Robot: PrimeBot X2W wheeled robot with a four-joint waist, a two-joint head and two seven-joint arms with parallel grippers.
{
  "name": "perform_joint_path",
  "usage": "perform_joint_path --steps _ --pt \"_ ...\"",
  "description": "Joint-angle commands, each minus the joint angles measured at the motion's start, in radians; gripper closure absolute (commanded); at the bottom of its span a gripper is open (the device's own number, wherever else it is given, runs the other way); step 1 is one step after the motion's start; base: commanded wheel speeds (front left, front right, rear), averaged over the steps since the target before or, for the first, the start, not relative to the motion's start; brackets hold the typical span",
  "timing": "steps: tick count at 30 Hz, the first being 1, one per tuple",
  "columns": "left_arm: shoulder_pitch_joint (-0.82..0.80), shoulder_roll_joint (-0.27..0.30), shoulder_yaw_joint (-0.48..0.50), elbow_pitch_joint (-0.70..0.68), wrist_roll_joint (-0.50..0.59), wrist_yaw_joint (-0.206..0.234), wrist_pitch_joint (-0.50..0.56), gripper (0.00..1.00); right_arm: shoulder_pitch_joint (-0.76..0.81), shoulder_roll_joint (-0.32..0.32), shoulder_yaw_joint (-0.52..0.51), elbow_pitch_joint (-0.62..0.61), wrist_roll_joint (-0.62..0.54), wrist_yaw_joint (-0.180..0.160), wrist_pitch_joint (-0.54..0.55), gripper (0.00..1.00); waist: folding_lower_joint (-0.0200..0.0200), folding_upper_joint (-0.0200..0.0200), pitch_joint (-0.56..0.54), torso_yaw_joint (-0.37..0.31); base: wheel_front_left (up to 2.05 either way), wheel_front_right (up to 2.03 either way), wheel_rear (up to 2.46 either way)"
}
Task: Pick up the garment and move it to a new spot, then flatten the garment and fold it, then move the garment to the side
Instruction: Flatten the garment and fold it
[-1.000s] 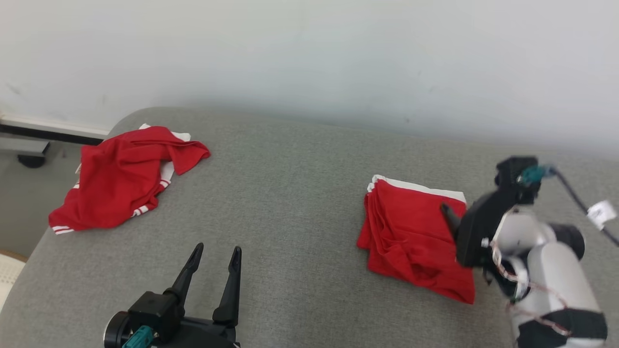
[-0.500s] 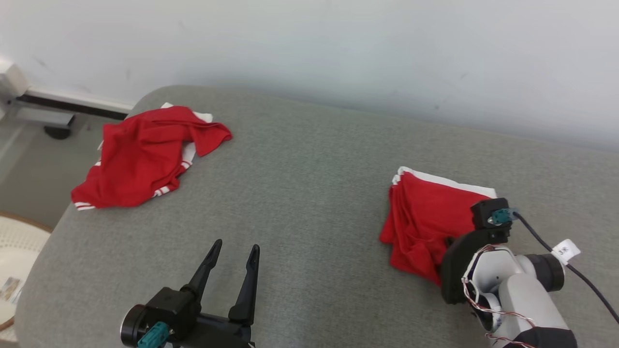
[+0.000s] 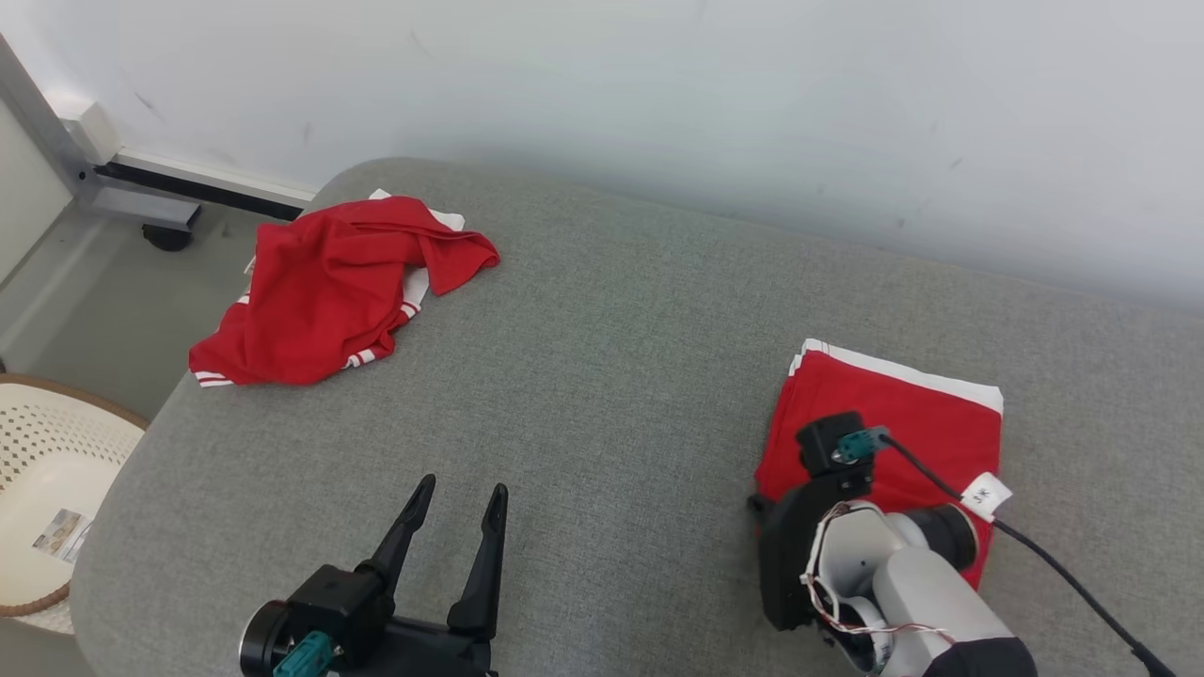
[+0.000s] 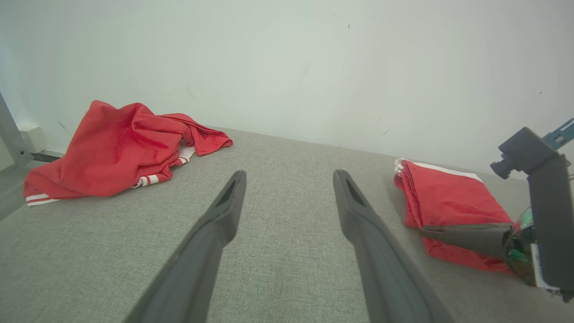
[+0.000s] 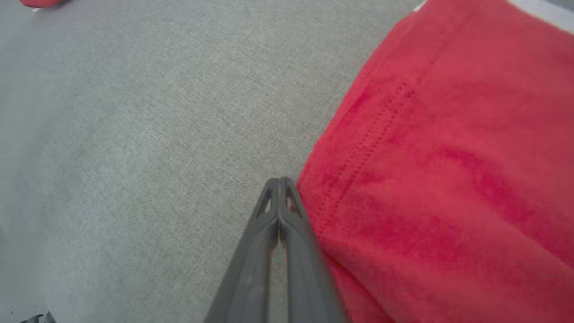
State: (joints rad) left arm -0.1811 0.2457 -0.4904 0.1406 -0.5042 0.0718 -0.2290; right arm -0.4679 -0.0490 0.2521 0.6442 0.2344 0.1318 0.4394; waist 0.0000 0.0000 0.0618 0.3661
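A folded red garment (image 3: pixel 903 414) with a white edge lies on the right of the grey cushion. My right gripper (image 5: pixel 279 179) is shut, its two fingers pressed together with nothing between them. Its tips rest at the folded garment's (image 5: pixel 448 157) left edge, low over the cushion. In the left wrist view one right finger (image 4: pixel 466 235) lies across the near part of that garment (image 4: pixel 448 202). A second, crumpled red garment (image 3: pixel 329 291) with white stripes lies at the far left corner. My left gripper (image 3: pixel 464 484) stands open over the front of the cushion, holding nothing.
The grey cushion (image 3: pixel 602 376) has rounded edges, with a pale wall behind it. A wicker basket (image 3: pixel 38 470) stands on the floor at the left. A metal rail with a caster (image 3: pixel 169 235) runs along the wall. A tagged cable (image 3: pixel 983 494) trails from my right wrist.
The right gripper has shut and swung from the folded garment's right side to its near left edge. The head camera has turned, shifting the whole picture. The left gripper holds still.
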Motion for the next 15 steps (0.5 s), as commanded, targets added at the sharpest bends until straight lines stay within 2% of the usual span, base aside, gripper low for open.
perform_joint_path --steps 1,8,9,10,11,12,15 --pt "0.012 0.0 0.0 0.001 -0.014 0.006 -0.008 0.0 0.001 0.0 0.026 0.001 0.015 -0.002 0.001 1.0 0.0 0.0 -0.006 -0.005 0.0 0.0 0.0" --pt "0.015 0.007 0.007 -0.003 -0.019 0.014 -0.009 0.0 -0.007 0.0 0.141 -0.056 0.107 -0.002 0.001 1.0 0.0 0.0 -0.028 -0.038 0.0 0.0 0.0" --pt "0.016 0.01 0.011 -0.004 -0.021 0.017 -0.01 0.0 -0.013 0.0 0.143 -0.073 0.109 -0.002 -0.01 0.96 0.0 0.0 -0.03 -0.046 0.0 0.0 0.0" --pt "0.017 0.013 0.015 -0.005 -0.023 0.019 -0.011 0.0 -0.017 0.0 0.138 -0.089 0.109 -0.002 -0.023 0.66 0.0 0.0 -0.033 -0.053 0.0 0.0 0.0" --pt "0.02 0.017 0.018 -0.005 -0.022 0.022 -0.012 0.0 -0.015 0.0 0.13 -0.106 0.102 -0.002 -0.037 0.19 0.0 0.0 -0.038 -0.063 0.0 0.0 0.0" --pt "0.025 0.021 0.025 -0.005 -0.021 0.024 -0.011 0.0 -0.01 0.0 0.12 -0.121 0.089 -0.002 -0.049 0.0 0.0 0.0 -0.044 -0.073 0.0 0.0 0.0" --pt "0.038 0.031 0.04 -0.01 -0.024 0.035 -0.015 0.0 0.023 0.0 0.075 -0.184 0.05 -0.002 -0.081 0.0 0.0 0.0 -0.058 -0.107 0.0 0.0 0.0"
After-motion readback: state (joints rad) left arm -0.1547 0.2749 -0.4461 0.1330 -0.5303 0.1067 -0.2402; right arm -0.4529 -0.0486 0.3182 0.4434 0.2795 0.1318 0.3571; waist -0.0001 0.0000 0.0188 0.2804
